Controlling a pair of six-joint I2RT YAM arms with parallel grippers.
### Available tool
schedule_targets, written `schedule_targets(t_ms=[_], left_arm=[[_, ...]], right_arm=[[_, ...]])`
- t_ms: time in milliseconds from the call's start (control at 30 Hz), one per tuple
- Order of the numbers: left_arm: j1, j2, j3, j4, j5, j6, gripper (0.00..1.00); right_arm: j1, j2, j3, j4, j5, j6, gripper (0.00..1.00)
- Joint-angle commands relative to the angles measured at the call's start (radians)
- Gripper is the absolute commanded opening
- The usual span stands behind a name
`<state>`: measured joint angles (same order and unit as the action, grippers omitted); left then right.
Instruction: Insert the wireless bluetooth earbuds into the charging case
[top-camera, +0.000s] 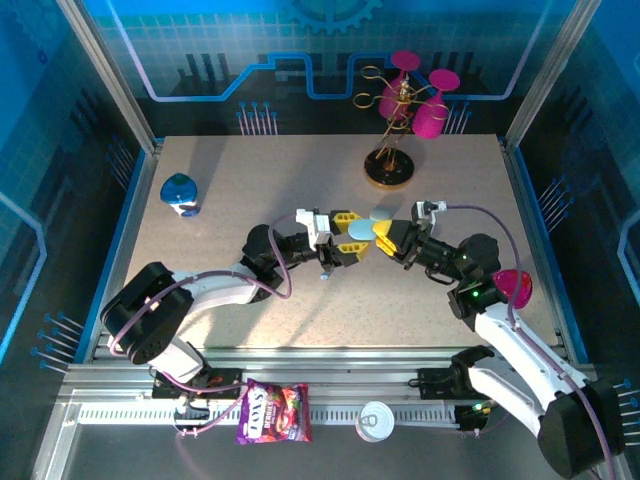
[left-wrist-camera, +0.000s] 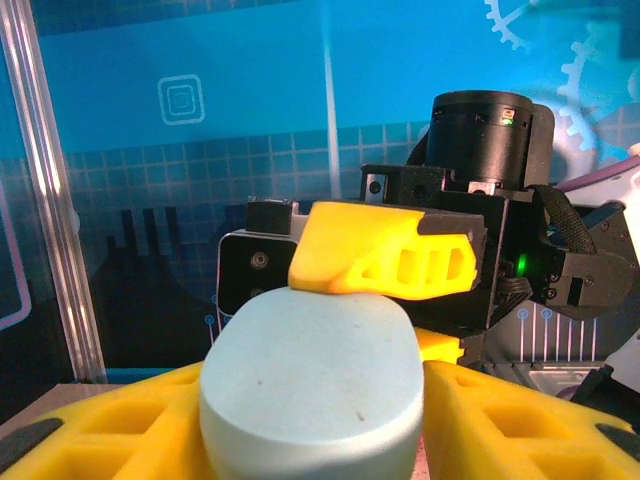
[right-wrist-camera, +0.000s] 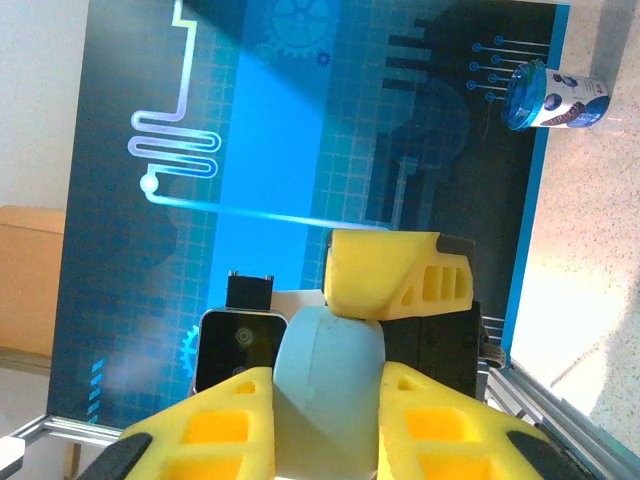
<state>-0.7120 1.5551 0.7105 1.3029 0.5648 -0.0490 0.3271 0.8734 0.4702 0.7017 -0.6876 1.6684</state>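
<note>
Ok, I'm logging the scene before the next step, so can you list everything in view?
charging case: one, pale blue-grey, at table centre, held by the right gripper
tub: one, blue, back left of the table
wire stand: one, gold on a black base, back of the table
magenta cups: two, on the wire stand
magenta piece: one, right side, by the right arm
snack bag: one, purple, on the near rail
tin: one, white, round, right of the snack bag
table: one, speckled beige
left gripper: one, yellow fingers, part open around one end of the case
right gripper: one, yellow fingers, holding the case's other end
</note>
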Motion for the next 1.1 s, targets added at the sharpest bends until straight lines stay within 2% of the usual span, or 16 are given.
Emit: schedule_targets(t_ms=[0,300,633,900,967,1067], left_arm=[[-0.007,0.012,0.028,0.016,0.002,0.018,0.52],[-0.007,0.012,0.020,0.016,-0.002,0.023,0.56],[-0.006,-0.006,0.022,0.009,0.003,0.021,0.37],[-0.006,-0.010,0.020,0.010,0.006,0.013,0.31],[-0.007,-0.013,0.016,0.006,0.007,0.017,0.29],[-0.007,-0.018,0.013,-0.001,0.004,0.017,0.27]], right_arm=[[0.013,0.004,0.010,0.056,0.006,0.013,0.19],[0.015,0.037,0.004,0.151,0.003,0.060,0.19],[0.015,0.018,-0.009,0.105,0.008,0.039,0.19],[0.015,0.003,-0.005,0.034,0.013,-0.003,0.20],[0.015,-0.003,-0.004,0.018,0.016,-0.014,0.25],[0.015,-0.020,0.001,-0.035,0.030,-0.054,0.47]])
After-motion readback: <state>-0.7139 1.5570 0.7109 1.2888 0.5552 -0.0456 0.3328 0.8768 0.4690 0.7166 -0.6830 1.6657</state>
